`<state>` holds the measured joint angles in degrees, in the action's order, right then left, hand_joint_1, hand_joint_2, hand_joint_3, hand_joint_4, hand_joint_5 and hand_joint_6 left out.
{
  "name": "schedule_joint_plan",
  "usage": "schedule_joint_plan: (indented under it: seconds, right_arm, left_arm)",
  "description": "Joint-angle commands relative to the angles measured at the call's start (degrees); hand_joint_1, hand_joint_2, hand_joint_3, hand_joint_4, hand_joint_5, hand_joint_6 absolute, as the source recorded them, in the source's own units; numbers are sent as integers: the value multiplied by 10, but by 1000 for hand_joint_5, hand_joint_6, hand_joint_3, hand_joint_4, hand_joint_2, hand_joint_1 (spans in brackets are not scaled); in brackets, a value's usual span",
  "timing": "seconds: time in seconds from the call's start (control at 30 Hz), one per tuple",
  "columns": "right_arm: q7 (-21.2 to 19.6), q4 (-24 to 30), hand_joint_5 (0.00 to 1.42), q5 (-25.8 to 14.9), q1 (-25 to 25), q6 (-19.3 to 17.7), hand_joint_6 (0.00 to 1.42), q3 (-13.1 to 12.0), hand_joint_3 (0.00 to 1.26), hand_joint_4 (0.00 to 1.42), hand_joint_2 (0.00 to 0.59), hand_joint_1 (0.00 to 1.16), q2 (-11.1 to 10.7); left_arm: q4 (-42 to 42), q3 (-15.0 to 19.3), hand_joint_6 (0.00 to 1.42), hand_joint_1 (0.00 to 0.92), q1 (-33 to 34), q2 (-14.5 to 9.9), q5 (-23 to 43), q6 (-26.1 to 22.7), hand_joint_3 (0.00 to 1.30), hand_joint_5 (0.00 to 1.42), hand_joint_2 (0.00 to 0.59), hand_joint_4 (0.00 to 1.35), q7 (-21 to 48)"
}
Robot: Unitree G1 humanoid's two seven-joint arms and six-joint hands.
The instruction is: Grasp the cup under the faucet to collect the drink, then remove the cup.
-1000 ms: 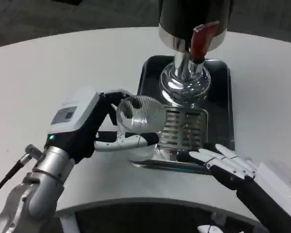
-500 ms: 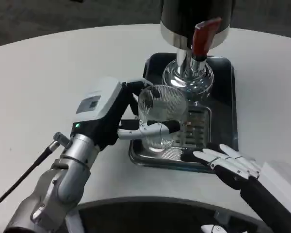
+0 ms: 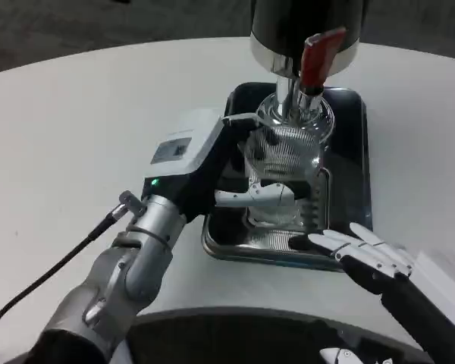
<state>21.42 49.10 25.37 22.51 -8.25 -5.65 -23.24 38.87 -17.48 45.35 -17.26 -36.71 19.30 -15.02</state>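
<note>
My left hand (image 3: 239, 178) grips a clear ribbed cup (image 3: 282, 163) and holds it over the drip grate of the dark tray (image 3: 350, 106). The cup stands just below the dispenser's faucet, whose red lever (image 3: 315, 59) juts from the black and chrome dispenser (image 3: 303, 26). The cup looks empty and upright. My right hand (image 3: 360, 258) lies open at the tray's front right corner, fingers stretched flat toward the left, touching nothing that I can make out.
The white round table (image 3: 76, 114) spreads wide to the left and behind. A black cable (image 3: 53, 269) trails from my left wrist toward the lower left. The table's front edge curves just below my forearms.
My left hand has carried the cup to the right and farther in, from the tray's left front edge to under the faucet. The right hand has barely moved.
</note>
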Motion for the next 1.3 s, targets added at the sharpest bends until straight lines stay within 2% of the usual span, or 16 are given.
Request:
schedule_joint_plan:
  seconds: [0.03, 0.9, 1.0, 1.17, 1.3]
  right_arm:
    - [-1, 3, 49, -7, 9, -4, 77, -2, 186, 126, 446, 511, 1]
    - [-2, -7, 48, -5, -1, 2, 77, 3, 187, 126, 445, 526, 4]
    - [-2, -7, 48, -6, -1, 3, 77, 1, 187, 126, 446, 526, 4]
    - [-4, -9, 49, -9, -4, 3, 77, -1, 187, 126, 446, 526, 5]
    - [-5, -13, 49, -10, -7, 1, 79, 0, 188, 126, 444, 530, 6]
  left_arm:
    - [18, -17, 525, 625, 9, 7, -10, -14, 722, 724, 76, 729, 3]
    - [60, -33, 502, 622, 28, 13, -6, -20, 710, 712, 76, 702, -6]
    - [63, -33, 501, 610, 27, 12, -5, -17, 687, 685, 93, 600, -11]
    - [63, -33, 477, 491, 20, 9, -3, -8, 575, 526, 135, 354, -19]
    - [59, -32, 463, 437, 15, 4, -1, 5, 512, 483, 142, 274, -24]
